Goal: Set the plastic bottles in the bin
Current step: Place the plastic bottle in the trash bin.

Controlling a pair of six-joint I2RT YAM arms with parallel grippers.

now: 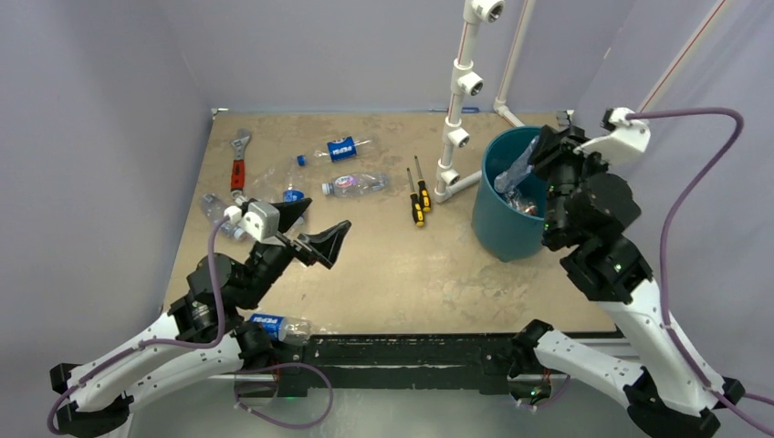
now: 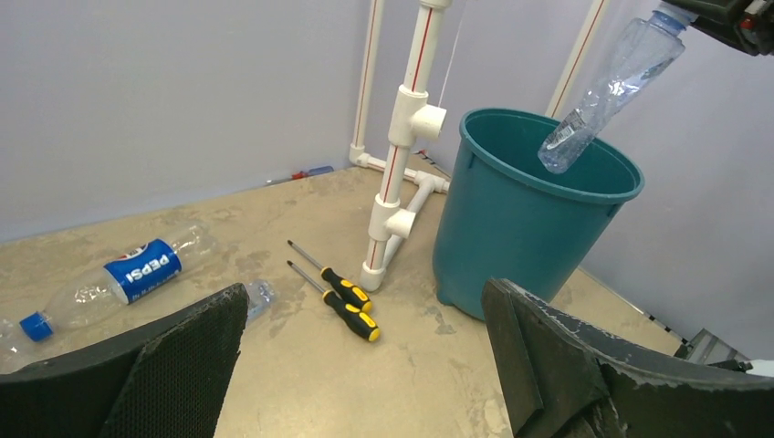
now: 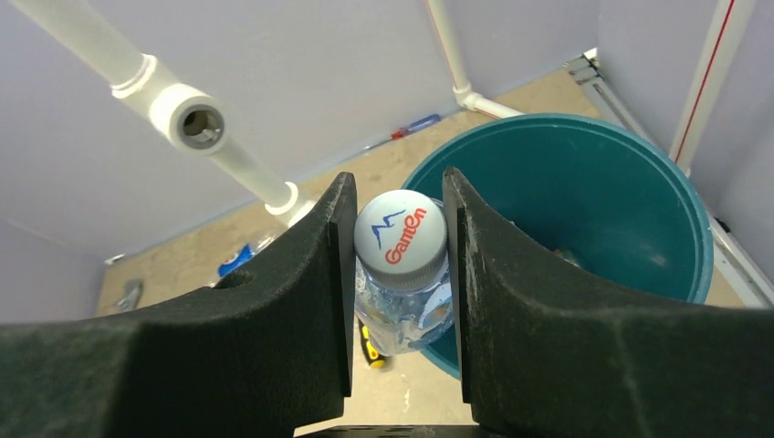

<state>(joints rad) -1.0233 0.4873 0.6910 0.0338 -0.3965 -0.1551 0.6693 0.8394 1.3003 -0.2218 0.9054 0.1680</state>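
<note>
The right gripper (image 3: 399, 214) has its jaws clamped on the neck of a clear plastic bottle (image 2: 610, 89), just under its white cap, and the bottle hangs tilted, base down, with its lower end at the mouth of the teal bin (image 1: 504, 228). The left gripper (image 1: 315, 228) hovers above the left side of the table (image 1: 402, 274) with its jaws spread wide and nothing between them. A Pepsi bottle (image 1: 347, 148), a second labelled bottle (image 1: 354, 184) and a blue-capped clear bottle (image 1: 274, 173) lie on the table beyond it, well apart from the bin, and another blue-labelled bottle (image 1: 278, 325) lies at the near edge by the left arm's base. Two yellow-and-black screwdrivers (image 1: 418, 196) lie side by side near the white pipe frame (image 1: 456, 109). A red-handled wrench (image 1: 239, 160) lies at the far left.
</note>
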